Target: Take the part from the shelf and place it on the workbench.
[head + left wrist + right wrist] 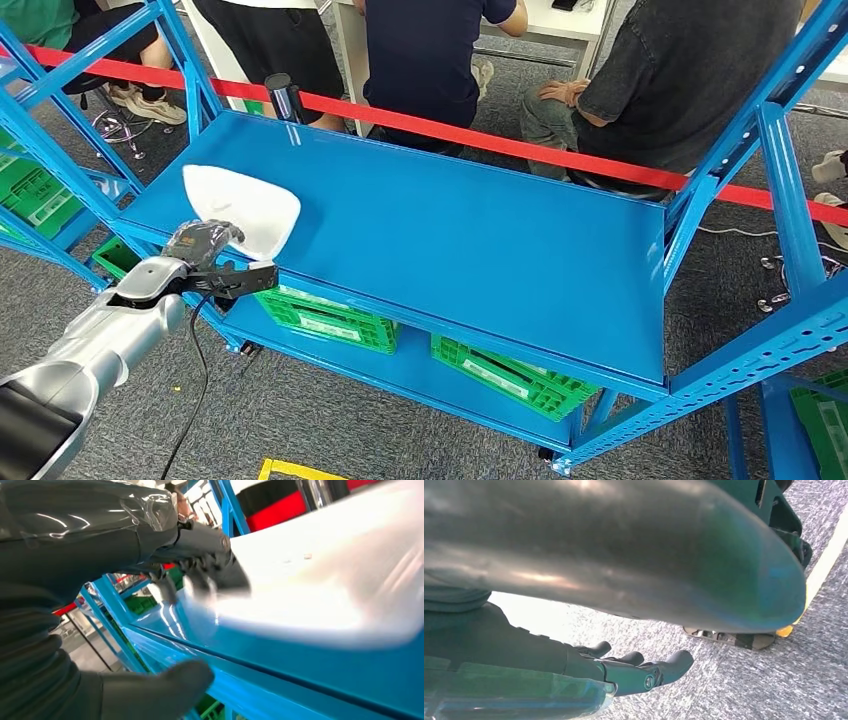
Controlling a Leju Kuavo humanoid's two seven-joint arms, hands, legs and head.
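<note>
- The left hand (pixel 205 245) sat at the front-left edge of the blue shelf (pixel 450 230), its fingers lying on top of the white part (pixel 245 205) while the thumb (pixel 160 685) hung below the shelf lip — a reach from over the edge, probably to pinch or drag the part off. Whether the fingers had actually closed on it could not be told; the left wrist view was blurred there.
- The white part was tilted up off the shelf's top deck near that left corner, its near edge touching the hand; it was not yet on any workbench.
- Green crates (pixel 330 320) stood on the lower deck with pale labels on their sides, the print too small to read.
- A red barrier tape (pixel 520 145) ran behind the shelf, likely to keep the seated people (pixel 430 60) back from the robot.
- The right hand (pixel 634 670) hung over grey carpet (pixel 744 690) — fingers loosely extended, apart, holding nothing.
</note>
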